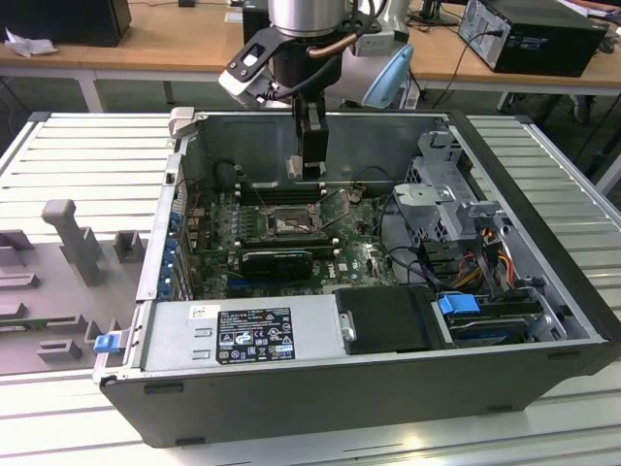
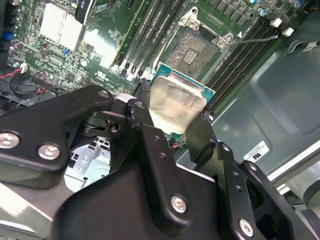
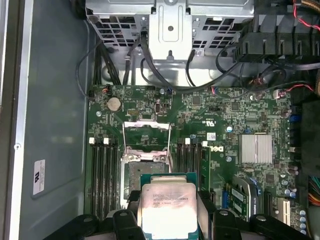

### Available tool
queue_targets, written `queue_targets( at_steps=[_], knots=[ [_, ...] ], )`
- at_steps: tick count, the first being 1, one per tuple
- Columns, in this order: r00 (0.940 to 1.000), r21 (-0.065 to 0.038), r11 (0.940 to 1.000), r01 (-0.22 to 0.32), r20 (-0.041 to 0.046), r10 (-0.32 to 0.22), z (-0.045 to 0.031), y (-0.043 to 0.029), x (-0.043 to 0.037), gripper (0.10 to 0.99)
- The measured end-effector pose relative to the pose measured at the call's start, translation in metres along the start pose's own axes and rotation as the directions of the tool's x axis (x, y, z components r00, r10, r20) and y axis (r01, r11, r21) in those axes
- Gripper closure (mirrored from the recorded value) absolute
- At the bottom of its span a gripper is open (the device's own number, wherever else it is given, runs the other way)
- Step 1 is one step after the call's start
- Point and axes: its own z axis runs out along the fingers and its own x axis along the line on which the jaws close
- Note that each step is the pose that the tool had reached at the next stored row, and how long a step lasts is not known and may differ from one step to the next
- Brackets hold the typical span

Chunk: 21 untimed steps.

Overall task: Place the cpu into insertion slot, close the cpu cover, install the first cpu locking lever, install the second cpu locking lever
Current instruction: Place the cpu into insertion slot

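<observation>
Gripper [image 3: 167, 222]: fingers [image 2: 199, 134] pinching cpu [image 3: 167, 205] by opposite edges
cpu: held in air over insertion slot [image 3: 134, 175], not seated
cpu cover [image 3: 146, 134]: flipped open

Exterior view high over the open computer case [image 1: 340, 388]; both wrist views close above its motherboard [image 3: 220, 107].

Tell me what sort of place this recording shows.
Probably a robotics lab or workshop: an open PC case lies on a slatted metal table, wooden benches beyond it carry other computers, and the gripper holds the cpu over the motherboard.
</observation>
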Motion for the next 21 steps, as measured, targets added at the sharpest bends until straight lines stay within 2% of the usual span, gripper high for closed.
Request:
queue_targets(
  at_steps=[21],
  knots=[
    [1.0000, 0.000, 1.0000, 0.000, 0.0000, 0.000, 0.0298, -0.0024, -0.0003, 0.557]
  ],
)
